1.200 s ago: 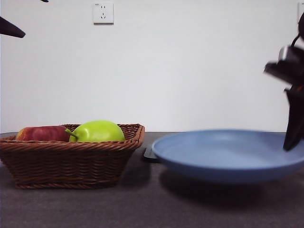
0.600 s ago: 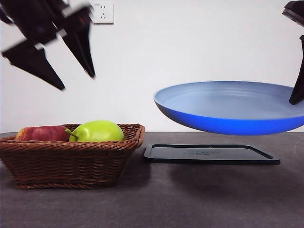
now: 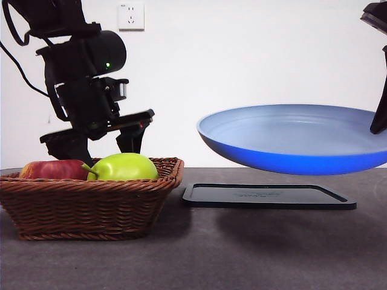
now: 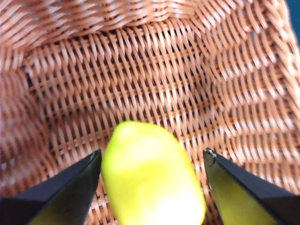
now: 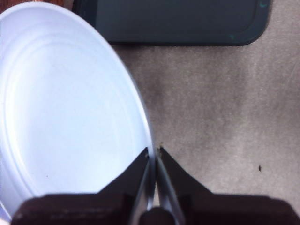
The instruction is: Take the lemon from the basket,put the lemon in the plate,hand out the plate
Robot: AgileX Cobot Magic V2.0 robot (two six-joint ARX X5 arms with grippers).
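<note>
The lemon (image 4: 150, 183) lies on the floor of the wicker basket (image 4: 140, 70), in the left wrist view only. My left gripper (image 4: 152, 152) is open, one jaw on each side of the lemon, not closed on it. In the front view the left gripper (image 3: 104, 146) reaches into the basket (image 3: 84, 205) behind the green fruit, and the lemon is hidden. My right gripper (image 5: 153, 150) is shut on the rim of the light blue plate (image 5: 70, 117). It holds the plate (image 3: 290, 136) level in the air above the tray, and the right gripper (image 3: 380, 121) shows at the right edge.
A green stemmed fruit (image 3: 124, 167) and a red apple (image 3: 51, 170) sit at the front of the basket. A flat black tray (image 3: 269, 196) lies on the grey table under the raised plate; it also shows in the right wrist view (image 5: 173, 21).
The right gripper lifted the plate off the tray and now holds it still. The left arm came down from the upper left into the basket, jaws around the lemon.
</note>
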